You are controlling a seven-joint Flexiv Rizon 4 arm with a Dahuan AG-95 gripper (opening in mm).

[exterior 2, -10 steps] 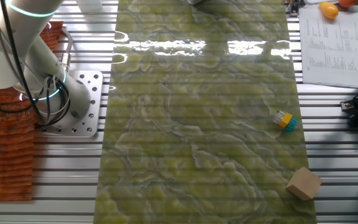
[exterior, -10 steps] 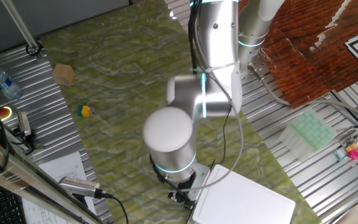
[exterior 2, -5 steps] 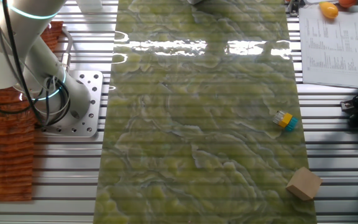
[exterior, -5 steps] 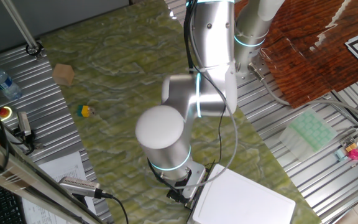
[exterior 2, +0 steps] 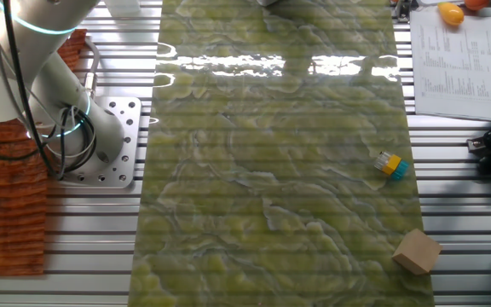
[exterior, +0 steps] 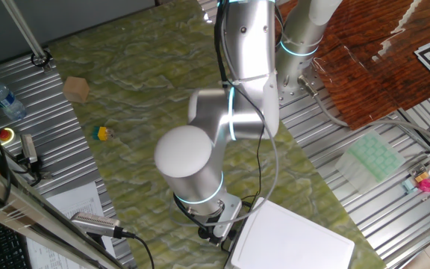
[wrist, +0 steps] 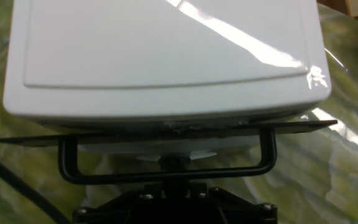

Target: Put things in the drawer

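The white box unit (exterior: 293, 240) stands at the mat's near edge; its flat top fills the hand view (wrist: 166, 50). The drawer front (wrist: 123, 148) shows just under it, with the black wire loop handle (wrist: 70, 168) across it. My gripper (wrist: 174, 182) is at the middle of the handle bar and looks shut on it; in one fixed view it (exterior: 213, 230) sits low beside the box. A tan-brown cube (exterior: 75, 89) (exterior 2: 416, 251) lies far off on the mat. The black stubby piece is not in view.
A small yellow and blue piece (exterior: 101, 134) (exterior 2: 389, 165) lies on the green mat near the cube. A water bottle (exterior: 2, 98), papers (exterior 2: 454, 55) and tools lie on the metal table beside the mat. The arm's base (exterior 2: 101, 141) is on the other side.
The arm's elbow and wrist have swung left, away from the white box, but the gripper has stayed in place. The cube and the yellow piece have not moved.
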